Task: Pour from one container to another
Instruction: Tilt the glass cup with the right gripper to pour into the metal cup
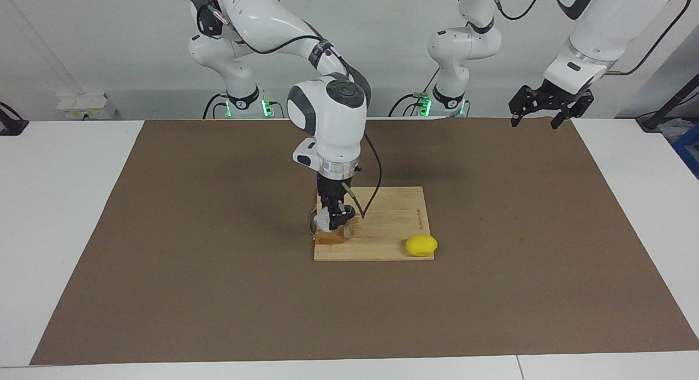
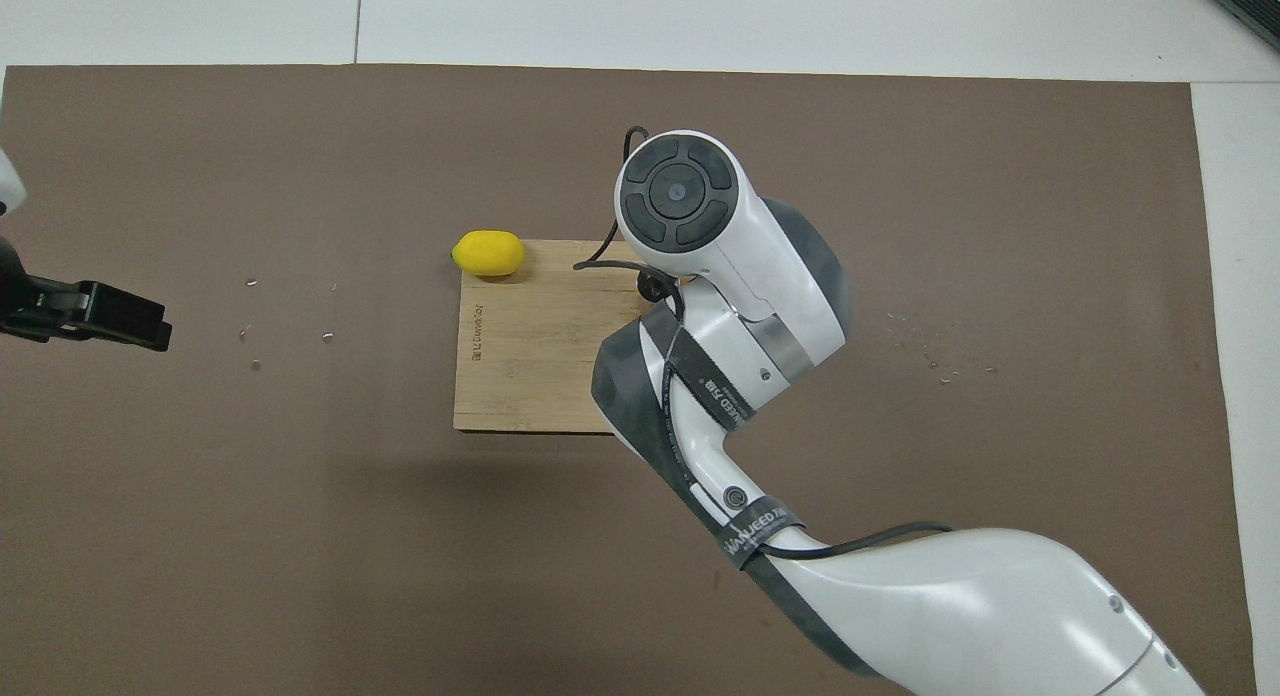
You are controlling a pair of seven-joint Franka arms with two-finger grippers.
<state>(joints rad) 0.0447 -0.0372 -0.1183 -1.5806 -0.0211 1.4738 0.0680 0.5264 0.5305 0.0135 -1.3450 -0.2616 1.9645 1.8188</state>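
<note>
Readable writing: a dark strap on the right arm's forearm carries white lettering "WANJEED" in the overhead view; a second strap nearer the wrist is printed too but cannot be made out. The wooden cutting board [image 1: 382, 216] bears a small burned-in brand mark along its edge toward the left arm's end, too small to read. The board sits near the middle of the brown mat [image 1: 191, 260]. Right arm: reaches out from its base over the mat, elbow high, last link pointing straight down over the board's corner that is farthest from the robots at the right arm's end. Right gripper [image 1: 333, 219] hangs just above the board there, fingers closed on the clear cup [image 1: 323, 220], which is held tilted with its mouth toward the steel jigger [image 1: 346, 232]. The jigger stands upright on the board just beside and below the cup, close to the board's edge farthest from the robots; in the overhead view the arm hides both almost entirely. A yellow lemon [image 1: 421, 245] rests at the board's corner farthest from the robots toward the left arm's end, overlapping the edge. Left arm: waits, raised, its left gripper [image 1: 550, 104] over the mat's corner nearest its own base, fingers spread and holding nothing.
</note>
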